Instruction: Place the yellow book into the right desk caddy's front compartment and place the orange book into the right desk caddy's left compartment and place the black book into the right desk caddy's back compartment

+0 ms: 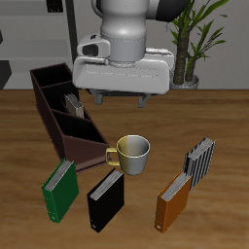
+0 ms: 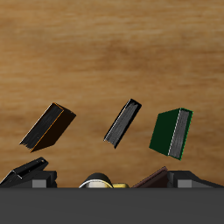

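- Closest to the front edge stands your black book (image 1: 105,199), upright on the table and untouched; in the wrist view it (image 2: 122,122) sits between the other two loose books.
- Your orange book (image 1: 175,199) also stands upright near the front edge, well apart from the black one; the wrist view shows it (image 2: 48,127) clear of everything.
- Your yellow book (image 1: 73,101) stands on edge inside the caddy (image 1: 49,122), pale pages showing. It is in the middle section, between the rearmost one and the slanted low end.
- That caddy runs from the back of the table toward the front, with its slanted end just beside the mug. The rearmost section shows nothing inside.
- Your gripper (image 1: 122,97) hangs above the table behind the mug, next to the caddy's middle stretch. Its two fingers stand apart with nothing between them, and it touches no book.
- You have a cream mug (image 1: 131,154) upright in the middle of the table, handle turned toward the caddy's low end; only its rim (image 2: 96,182) peeks into the wrist view.
- Beside the black book, on the caddy's side, stands a green book (image 1: 60,188), also seen from the wrist (image 2: 172,133).
- Farther back than the orange book, a striped book (image 1: 199,160) stands tilted, just beside it.
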